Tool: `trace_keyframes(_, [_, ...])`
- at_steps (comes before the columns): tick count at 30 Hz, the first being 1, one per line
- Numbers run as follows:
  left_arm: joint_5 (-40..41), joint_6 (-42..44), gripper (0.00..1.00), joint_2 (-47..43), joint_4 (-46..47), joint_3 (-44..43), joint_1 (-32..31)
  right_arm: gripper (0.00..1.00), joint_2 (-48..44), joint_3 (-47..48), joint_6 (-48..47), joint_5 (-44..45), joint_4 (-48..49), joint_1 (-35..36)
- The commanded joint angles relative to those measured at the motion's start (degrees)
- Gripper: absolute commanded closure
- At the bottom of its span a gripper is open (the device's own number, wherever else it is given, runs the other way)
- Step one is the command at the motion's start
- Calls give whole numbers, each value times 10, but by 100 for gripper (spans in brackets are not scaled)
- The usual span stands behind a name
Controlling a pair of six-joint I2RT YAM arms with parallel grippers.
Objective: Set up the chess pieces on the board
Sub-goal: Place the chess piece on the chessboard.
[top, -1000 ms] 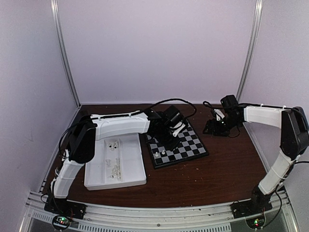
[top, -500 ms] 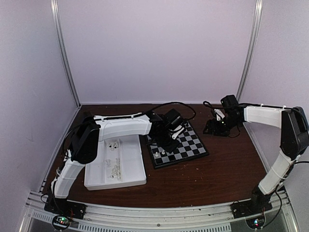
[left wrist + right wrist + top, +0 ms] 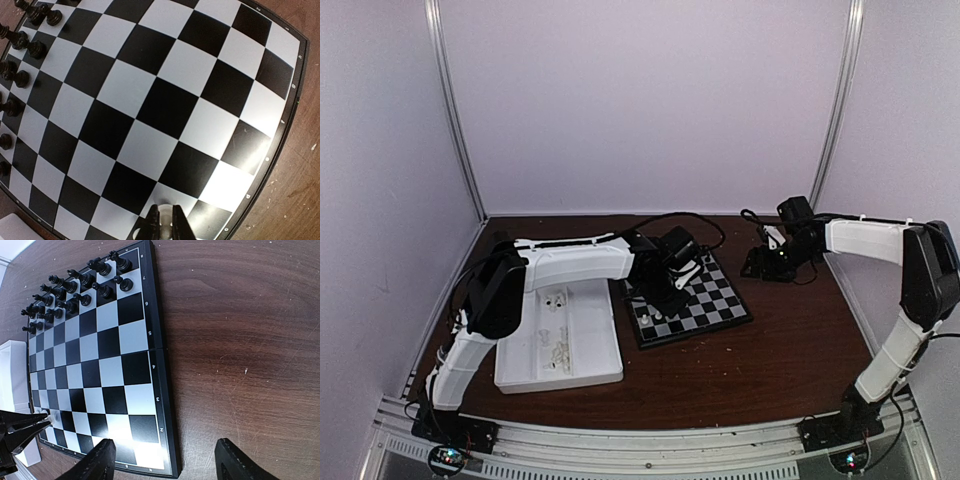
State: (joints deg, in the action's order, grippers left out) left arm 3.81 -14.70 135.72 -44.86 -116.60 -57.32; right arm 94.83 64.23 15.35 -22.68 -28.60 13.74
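Observation:
The board (image 3: 705, 300) lies mid-table, black chessmen (image 3: 75, 290) standing in two rows along its far side. My left gripper (image 3: 665, 297) hangs low over the board's near-left part. In the left wrist view it (image 3: 165, 210) is shut on a white chess piece (image 3: 165, 225) over a pale square close to the rim. Two white chess pieces (image 3: 654, 317) stand on the board beside it. More white pieces (image 3: 556, 345) lie in the tray. My right gripper (image 3: 165, 465) is open and holds nothing, hovering off the board's right edge (image 3: 767, 262).
A white compartmented tray (image 3: 590, 340) sits left of the board, a narrow strip of table between it and the board's rim. Bare brown tabletop (image 3: 240, 355) stretches right of the board. The left arm's white link spans above the tray's far end.
The left arm has edged slightly over the board's near-left part, still holding the white piece. The right arm has not moved.

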Motion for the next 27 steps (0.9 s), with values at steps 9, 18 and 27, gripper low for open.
trace_keyframes(9, [-13, 0, 74, 6, 4, -11, 3, 29, -3, 6, -4, -1, 7, -3])
trace_keyframes(18, [-13, -1, 62, -20, 1, -25, 3, 29, -8, 6, -5, 2, 3, -3])
trace_keyframes(27, [23, -4, 62, -105, 7, 29, 3, 29, -8, 7, -2, -1, 4, -4])
